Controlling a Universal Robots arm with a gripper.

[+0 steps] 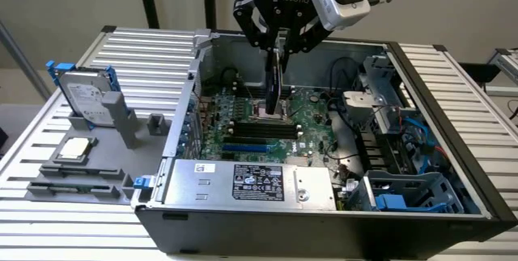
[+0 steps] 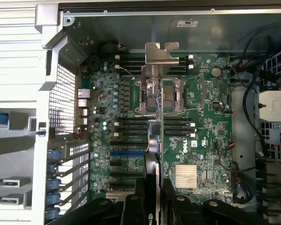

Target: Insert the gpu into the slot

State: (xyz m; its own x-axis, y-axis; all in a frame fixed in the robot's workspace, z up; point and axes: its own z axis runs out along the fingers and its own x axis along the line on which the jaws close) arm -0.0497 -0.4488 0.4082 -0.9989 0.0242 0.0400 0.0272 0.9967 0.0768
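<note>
My gripper point(image 1: 279, 41) hangs over the open computer case, shut on the top edge of the gpu point(image 1: 275, 85). This thin black card hangs on edge above the green motherboard point(image 1: 312, 133), over the CPU socket area. In the wrist view the gpu point(image 2: 160, 122) runs edge-on away from my gripper point(image 2: 154, 204), and its silver bracket point(image 2: 161, 54) is at the far end. The slot point(image 1: 245, 148), a bright-blue strip, lies on the board nearer the power supply, and the card is apart from it. Seen from the wrist, the slot point(image 2: 126, 153) sits to one side of the card's line.
Black memory slots point(image 1: 263, 130) and the CPU socket point(image 2: 150, 96) lie under the card. A silver power supply point(image 1: 242, 182) fills the case's near side, with a blue drive cage point(image 1: 404, 194) and cables point(image 1: 348, 121) beside it. A grey hard drive point(image 1: 85, 97) stands outside at the exterior view's left.
</note>
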